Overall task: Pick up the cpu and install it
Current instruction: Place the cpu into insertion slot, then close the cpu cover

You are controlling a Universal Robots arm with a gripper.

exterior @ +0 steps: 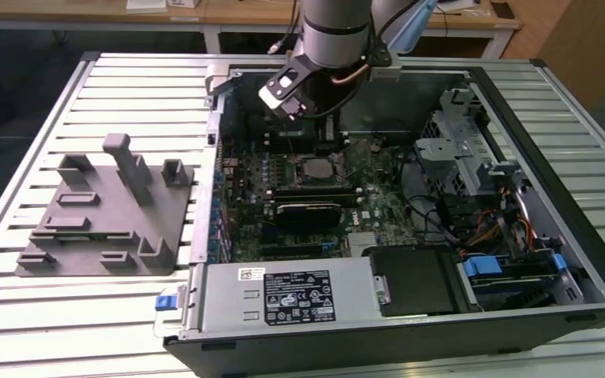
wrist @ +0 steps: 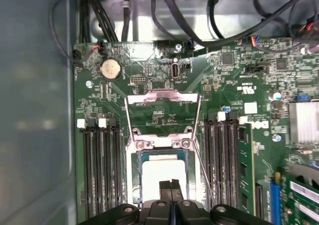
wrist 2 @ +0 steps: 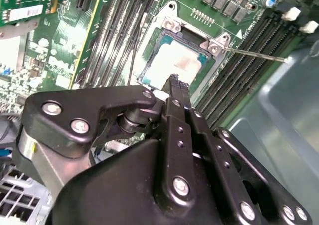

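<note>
The cpu [wrist 2: 169,63] is a pale silvery square lying flat inside the motherboard socket [exterior: 312,167], and in the first wrist view the cpu [wrist: 160,171] sits within the metal frame. The socket's load plate [wrist: 162,98] is swung open and its thin lever [wrist 2: 254,54] sticks out to one side. My gripper [wrist 2: 174,81] hangs just above the chip's near edge, its black fingers pressed together with nothing between them. Seen again in the first wrist view, the gripper [wrist: 172,186] is shut over the chip. The arm's wrist [exterior: 305,83] hovers above the open computer case.
Memory slots [wrist: 98,170] flank the socket on both sides. A black block [exterior: 308,209] lies on the board below the socket. A grey fixture [exterior: 103,213] stands on the slatted table at the exterior view's left. The power supply [exterior: 292,295] and drive cage [exterior: 460,153] line the case.
</note>
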